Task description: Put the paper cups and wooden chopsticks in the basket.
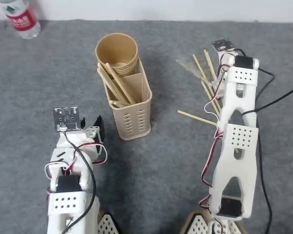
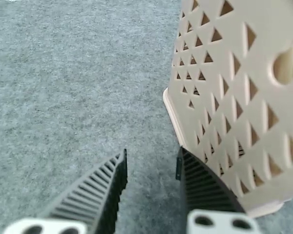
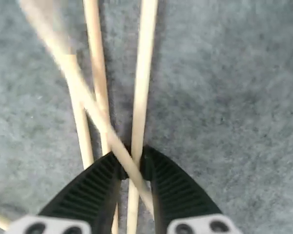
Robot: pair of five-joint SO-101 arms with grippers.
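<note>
Basket (image 1: 133, 114): upright, mid-table, between the arms.
Paper cups (image 1: 116, 48): stacked mouth-up in the far compartment.
Binned chopsticks (image 1: 118, 85): leaning slantwise inside the basket.
Loose chopsticks (image 1: 205, 73): flat beside the right arm, mostly pointing away from the arm bases.
Right gripper (image 3: 132, 158): jaws clamped on one chopstick (image 3: 71, 73).
Left gripper (image 2: 151, 153): jaws apart, beside the basket's lower corner.
Carpet (image 1: 29, 87): wide grey stretch left of the basket.

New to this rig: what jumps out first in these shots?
The tan basket stands mid-table, with stacked paper cups in its far compartment and chopsticks leaning inside it. To its right, loose chopsticks lie scattered on the grey carpet, where the right arm's jaws pinch one chopstick. The left arm's jaws stand open beside the basket's wall.
</note>
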